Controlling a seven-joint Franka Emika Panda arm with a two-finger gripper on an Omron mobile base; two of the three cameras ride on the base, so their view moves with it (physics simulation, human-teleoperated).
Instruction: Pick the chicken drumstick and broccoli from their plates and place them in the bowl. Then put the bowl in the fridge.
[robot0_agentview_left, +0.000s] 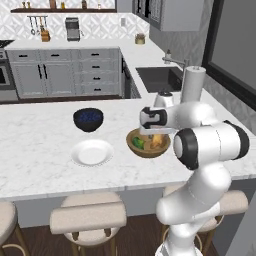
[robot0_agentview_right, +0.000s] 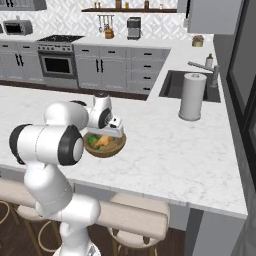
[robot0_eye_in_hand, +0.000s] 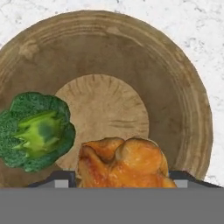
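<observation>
The chicken drumstick (robot0_eye_in_hand: 124, 162) is lying inside the wooden bowl (robot0_eye_in_hand: 183, 87), directly between the claw's (robot0_eye_in_hand: 120, 179) two dark finger tips, which are showing on either side of it at the bottom of the hand view. The broccoli (robot0_eye_in_hand: 37, 131) is sitting in the same bowl, just beside the drumstick, resting on the bowl's sloping wall. The claw is standing spread about the width of the meat; whether its tips are pressing the drumstick or merely flanking it cannot be told.

The drumstick is looking glossy, golden-orange and lumpy. The broccoli is showing a dark green, knobbly crown around a paler green stem. The bowl is round, tan-brown, with ringed grain and a lighter flat disc at its centre, and it is standing on the white marbled counter (robot0_agentview_left: 35, 145).

From the left base view, the white plate (robot0_agentview_left: 92, 152) is lying left of the bowl (robot0_agentview_left: 134, 143), with the dark blue bowl (robot0_agentview_left: 88, 119) behind that plate. A paper towel roll (robot0_agentview_right: 192, 96) is standing beyond the bowl (robot0_agentview_right: 114, 147), near the sink (robot0_agentview_right: 172, 82).
</observation>
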